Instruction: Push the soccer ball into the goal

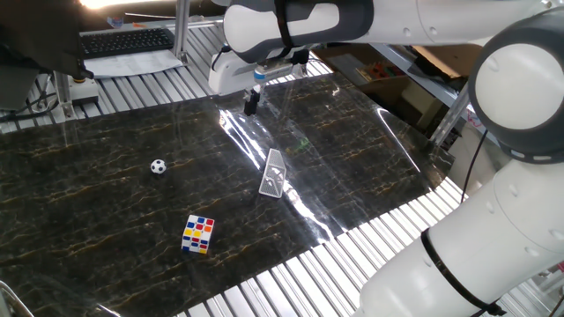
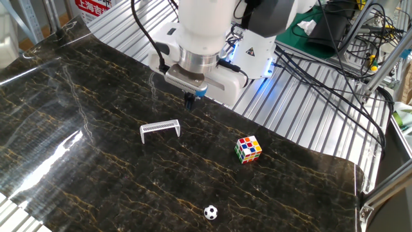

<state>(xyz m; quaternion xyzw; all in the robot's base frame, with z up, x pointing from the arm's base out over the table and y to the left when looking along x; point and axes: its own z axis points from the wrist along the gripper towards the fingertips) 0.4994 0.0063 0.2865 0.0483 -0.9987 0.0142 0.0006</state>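
The soccer ball (image 1: 158, 165) (image 2: 210, 212) is a tiny white ball with black patches, resting alone on the dark marbled mat. The goal (image 1: 273, 173) (image 2: 160, 129) is a small pale frame with a mesh net near the mat's middle. My gripper (image 1: 251, 103) (image 2: 189, 101) hangs above the mat's edge behind the goal, far from the ball. Its black fingers are pressed together with nothing between them.
A multicoloured puzzle cube (image 1: 198, 234) (image 2: 248, 149) sits on the mat between ball and goal side. The mat (image 1: 106, 202) lies on a slatted metal table. A keyboard (image 1: 126, 41) and cables (image 2: 335, 38) lie beyond the mat's edges.
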